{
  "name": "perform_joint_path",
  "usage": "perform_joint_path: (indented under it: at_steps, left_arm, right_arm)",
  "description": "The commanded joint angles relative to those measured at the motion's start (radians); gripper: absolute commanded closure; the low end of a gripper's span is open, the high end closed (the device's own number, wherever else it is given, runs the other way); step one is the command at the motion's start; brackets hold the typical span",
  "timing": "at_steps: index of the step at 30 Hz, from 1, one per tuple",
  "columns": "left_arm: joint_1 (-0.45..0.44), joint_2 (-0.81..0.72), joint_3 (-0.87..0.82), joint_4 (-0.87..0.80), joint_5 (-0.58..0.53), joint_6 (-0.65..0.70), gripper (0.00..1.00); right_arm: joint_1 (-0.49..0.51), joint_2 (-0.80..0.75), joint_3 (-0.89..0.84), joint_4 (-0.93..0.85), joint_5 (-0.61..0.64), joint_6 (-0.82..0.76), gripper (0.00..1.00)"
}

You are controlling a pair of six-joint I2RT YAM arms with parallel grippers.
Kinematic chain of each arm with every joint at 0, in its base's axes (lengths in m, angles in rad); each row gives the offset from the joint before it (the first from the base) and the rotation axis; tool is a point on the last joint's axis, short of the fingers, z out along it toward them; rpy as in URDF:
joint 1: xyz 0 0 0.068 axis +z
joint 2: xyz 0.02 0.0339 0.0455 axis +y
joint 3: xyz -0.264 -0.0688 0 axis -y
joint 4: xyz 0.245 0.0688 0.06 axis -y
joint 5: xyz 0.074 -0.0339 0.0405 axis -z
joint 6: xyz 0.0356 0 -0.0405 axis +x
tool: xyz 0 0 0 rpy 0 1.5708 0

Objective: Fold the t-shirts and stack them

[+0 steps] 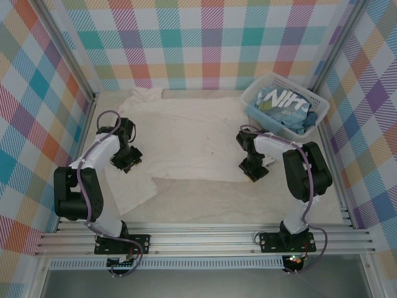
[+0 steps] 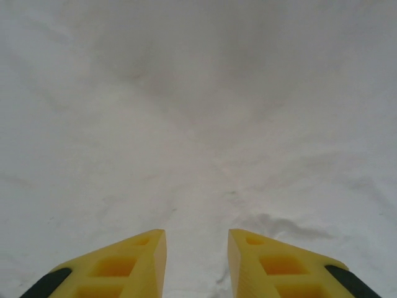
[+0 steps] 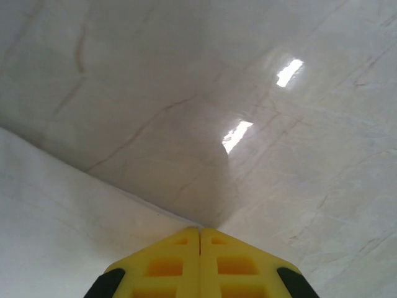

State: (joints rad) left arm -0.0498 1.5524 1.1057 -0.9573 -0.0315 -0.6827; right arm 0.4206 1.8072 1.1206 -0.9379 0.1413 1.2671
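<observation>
Your surface carries the cream t-shirt, spread flat across the middle. The white basket, far right, holds the blue t-shirt. The left gripper is over cream cloth, fingers narrowly parted. The right gripper sits at that shirt's near right edge, fingers pressed together; whether they pinch cloth, you cannot tell.

Robot-lab test cell: aluminium rail frame, plaid cloth walls, left arm and right arm.

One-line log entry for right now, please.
left gripper open over cream-white shirt | right gripper shut at its near edge, hold unclear | shirt spread flat, unfolded | blue shirt in basket
</observation>
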Motion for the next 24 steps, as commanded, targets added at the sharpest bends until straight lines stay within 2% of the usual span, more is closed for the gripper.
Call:
perform_joint_path:
  at_steps: [1,7,12,18,24]
  left_arm:
    - [0.031,-0.069,-0.066,-0.104,-0.044,0.0,0.63]
    - [0.178,-0.179,-0.21,-0.182,-0.068,0.044,0.61]
    - [0.183,-0.18,-0.215,-0.223,-0.048,0.009,0.62]
    - [0.182,-0.222,-0.399,-0.154,0.08,-0.161,0.62]
    - [0.159,-0.235,-0.449,-0.124,0.073,-0.226,0.62]
  right_arm:
    - [0.004,-0.03,-0.008,0.013,0.016,-0.02,1.0]
    - [0.001,-0.012,-0.021,0.046,0.035,-0.072,1.0]
    - [0.001,-0.002,-0.022,0.063,0.04,-0.108,1.0]
    - [-0.019,0.018,-0.005,0.068,0.046,-0.151,1.0]
    - [-0.058,0.018,-0.014,0.067,0.031,-0.185,1.0]
